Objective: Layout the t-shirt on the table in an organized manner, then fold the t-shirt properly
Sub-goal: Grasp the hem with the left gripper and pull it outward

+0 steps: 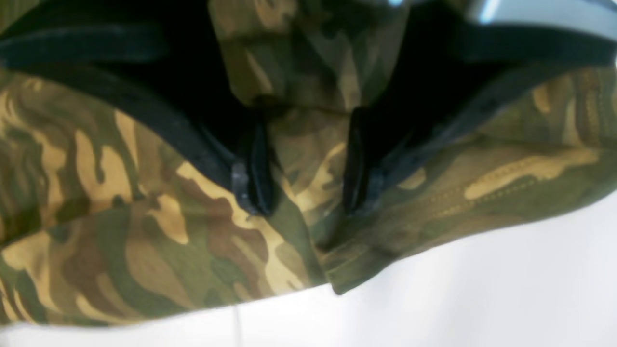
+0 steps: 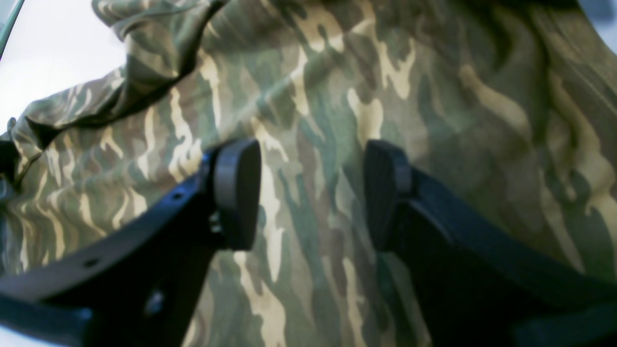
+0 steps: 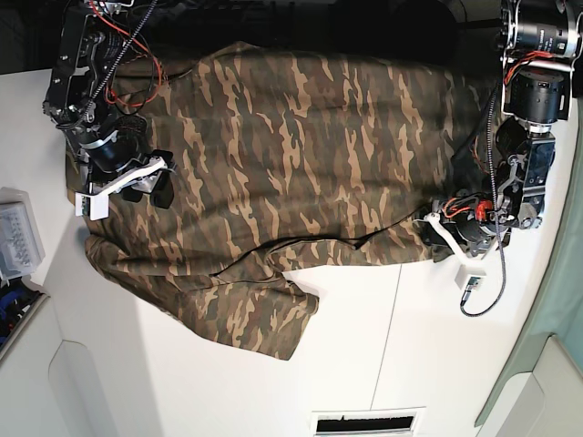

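Observation:
The camouflage t-shirt (image 3: 291, 155) lies spread wide over the white table (image 3: 410, 346), with one part hanging down toward the front (image 3: 264, 319). My left gripper (image 3: 435, 228) is at the shirt's right edge. In the left wrist view its jaws (image 1: 306, 183) stand apart, pressed low on the t-shirt (image 1: 144, 241), with a hemmed fold between them and the table (image 1: 482, 289) just beyond. My right gripper (image 3: 153, 188) hovers over the shirt's left part. The right wrist view shows it open (image 2: 311, 193) above flat cloth (image 2: 434, 96), holding nothing.
A small clear plastic box (image 3: 18, 241) sits at the table's left edge, with blue items (image 3: 9, 314) below it. A thin dark seam (image 3: 387, 346) crosses the tabletop. A vent slot (image 3: 364, 423) lies at the front edge.

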### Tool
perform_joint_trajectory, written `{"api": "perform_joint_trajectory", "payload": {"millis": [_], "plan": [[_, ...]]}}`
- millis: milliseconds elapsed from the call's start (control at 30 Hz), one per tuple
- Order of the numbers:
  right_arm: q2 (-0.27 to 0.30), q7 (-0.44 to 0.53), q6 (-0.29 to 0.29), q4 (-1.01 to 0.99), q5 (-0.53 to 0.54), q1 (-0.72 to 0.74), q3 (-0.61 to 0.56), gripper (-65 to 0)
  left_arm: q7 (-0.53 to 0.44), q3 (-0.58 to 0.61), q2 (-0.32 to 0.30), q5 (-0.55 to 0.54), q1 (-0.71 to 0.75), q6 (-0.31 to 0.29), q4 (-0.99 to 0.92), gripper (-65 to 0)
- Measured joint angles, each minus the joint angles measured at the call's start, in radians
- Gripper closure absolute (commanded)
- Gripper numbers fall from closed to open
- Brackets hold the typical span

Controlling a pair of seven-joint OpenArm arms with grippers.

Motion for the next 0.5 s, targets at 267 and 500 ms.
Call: {"api": "perform_joint_trajectory", "payload": {"millis": [267, 500], "plan": [[0.0, 0.024, 0.0, -0.063, 0.001, 0.0, -0.002, -33.4, -0.045, -0.001, 0.01, 0.053, -0.014, 0.099, -0.021, 0.0], [0.0, 0.053, 0.0, -0.131, 0.0, 0.0, -0.002, -33.4, -0.025, 0.0, -0.035, 0.064, -0.096, 0.107, -0.019, 0.0]]}}
